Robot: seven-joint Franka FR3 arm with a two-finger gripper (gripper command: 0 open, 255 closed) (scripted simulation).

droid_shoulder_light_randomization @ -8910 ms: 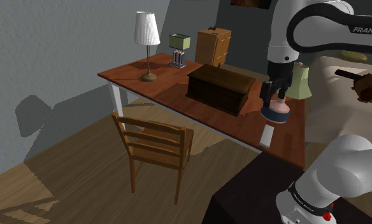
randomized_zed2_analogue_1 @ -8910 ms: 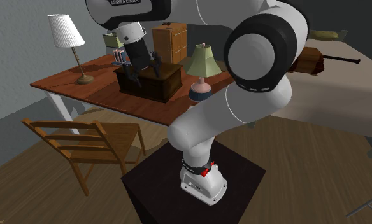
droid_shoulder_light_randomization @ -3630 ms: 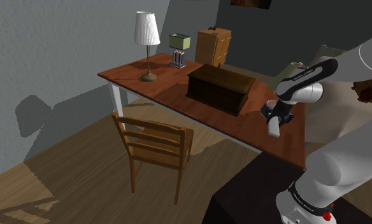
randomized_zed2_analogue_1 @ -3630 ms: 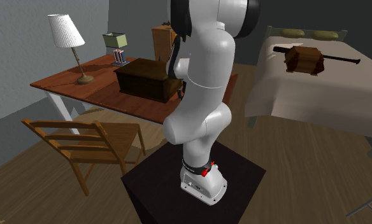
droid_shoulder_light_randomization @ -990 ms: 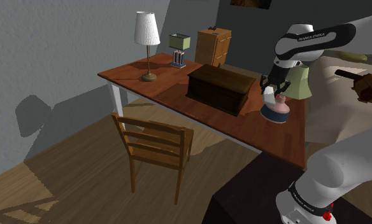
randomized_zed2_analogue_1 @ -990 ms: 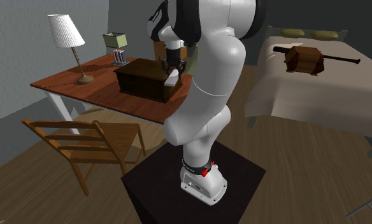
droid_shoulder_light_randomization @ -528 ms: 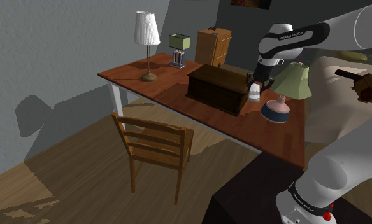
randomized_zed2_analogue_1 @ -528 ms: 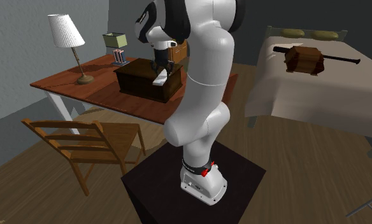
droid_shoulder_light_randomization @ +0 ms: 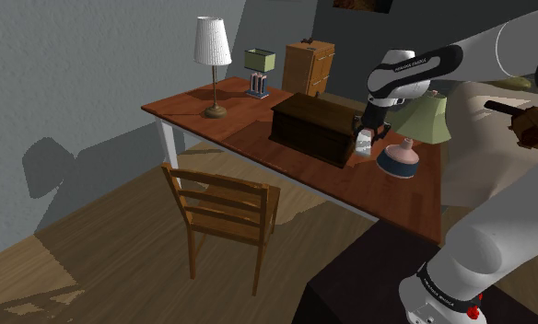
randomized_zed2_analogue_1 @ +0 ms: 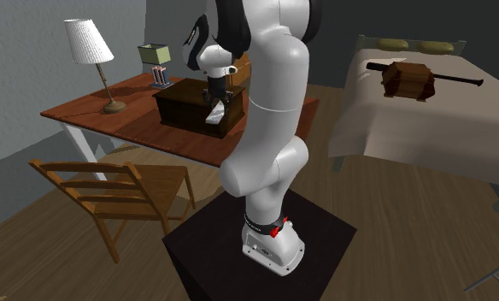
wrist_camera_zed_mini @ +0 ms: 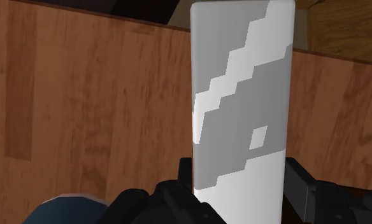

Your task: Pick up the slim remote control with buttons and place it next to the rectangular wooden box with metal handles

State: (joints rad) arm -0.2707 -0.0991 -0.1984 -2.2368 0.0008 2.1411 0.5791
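White remote (wrist_camera_zed_mini: 239,102) patched with grey, buttons indistinct, pinched in the black gripper (wrist_camera_zed_mini: 241,188) just beside the dark box (droid_shoulder_light_randomization: 318,127); fingers (wrist_camera_zed_mini: 302,186) hide its lower end

Dim, soft light; broad shadows fall on floor (droid_shoulder_light_randomization: 120,248) and wall (droid_shoulder_light_randomization: 74,74) (the wrist view looks blocky).
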